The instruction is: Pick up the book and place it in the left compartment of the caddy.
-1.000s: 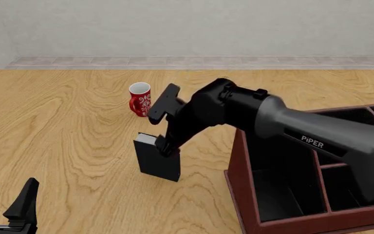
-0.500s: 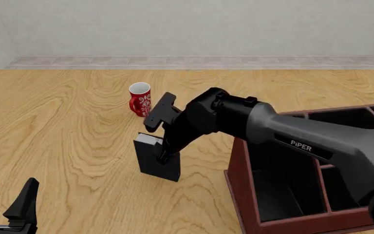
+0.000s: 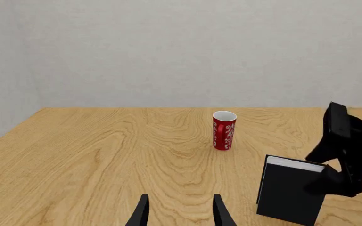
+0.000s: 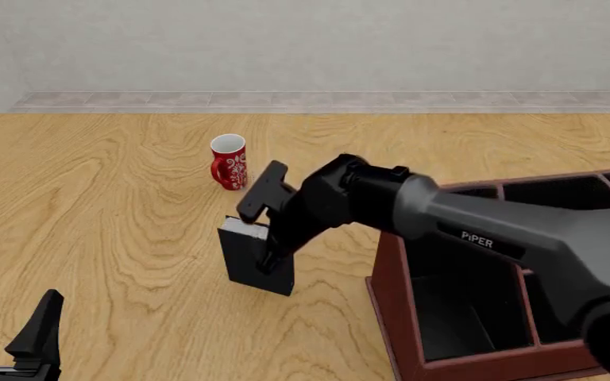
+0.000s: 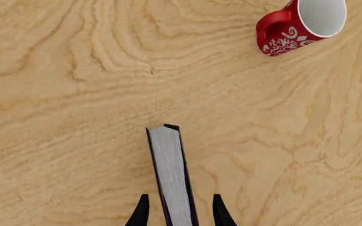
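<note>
The thin black book (image 4: pixel 250 258) stands upright on the wooden table, its white page edge (image 5: pixel 171 179) facing up. My right gripper (image 4: pixel 267 255) reaches down over its top, open, one finger on each side of the book (image 5: pixel 168 155) with a small gap left. The dark red-brown caddy (image 4: pixel 395 278) stands to the book's right. Its long black-lined left compartment (image 4: pixel 462 309) is partly hidden under my right arm. My left gripper (image 4: pixel 13 308) waits open and empty near the front left corner. In the left wrist view the book (image 3: pixel 291 193) stands to one side.
A red mug (image 4: pixel 228 163) with white patterns stands behind the book, also visible as the mug (image 3: pixel 224 130) and the mug (image 5: pixel 297 28). The caddy's right sections (image 4: pixel 559 305) are split by crossbars. A grey wall (image 4: pixel 305 48) closes the table's far edge.
My right gripper has lowered further down over the book's top, and the wrist has dropped with it. The book, the mug and the left arm have not moved.
</note>
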Robot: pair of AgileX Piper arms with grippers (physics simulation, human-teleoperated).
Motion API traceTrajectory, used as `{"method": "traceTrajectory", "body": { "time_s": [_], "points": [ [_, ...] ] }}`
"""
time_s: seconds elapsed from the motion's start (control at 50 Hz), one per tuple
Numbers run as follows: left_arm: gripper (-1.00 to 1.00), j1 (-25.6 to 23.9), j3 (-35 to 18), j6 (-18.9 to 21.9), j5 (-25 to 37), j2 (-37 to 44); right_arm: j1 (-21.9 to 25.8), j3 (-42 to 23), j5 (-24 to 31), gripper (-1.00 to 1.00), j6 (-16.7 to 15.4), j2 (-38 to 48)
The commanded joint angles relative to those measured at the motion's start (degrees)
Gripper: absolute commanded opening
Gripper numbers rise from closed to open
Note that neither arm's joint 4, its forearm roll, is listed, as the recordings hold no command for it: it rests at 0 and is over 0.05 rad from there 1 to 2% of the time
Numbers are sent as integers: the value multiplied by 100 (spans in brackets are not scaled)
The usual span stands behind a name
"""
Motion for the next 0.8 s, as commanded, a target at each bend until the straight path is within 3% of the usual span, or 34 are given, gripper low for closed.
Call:
{"method": "traceTrajectory", "body": {
  "time_s": [0.02,0.16,0.18,0.8],
  "points": [
    [100,0,0,0,0,0,27,190,-139,100,41,56],
    [100,0,0,-1,0,1,30,231,-145,100,59,52],
    [100,-1,0,0,0,1,22,228,-146,-100,43,46],
    [100,-1,0,0,0,1,130,-140,179,-100,57,-345]
  ]
}}
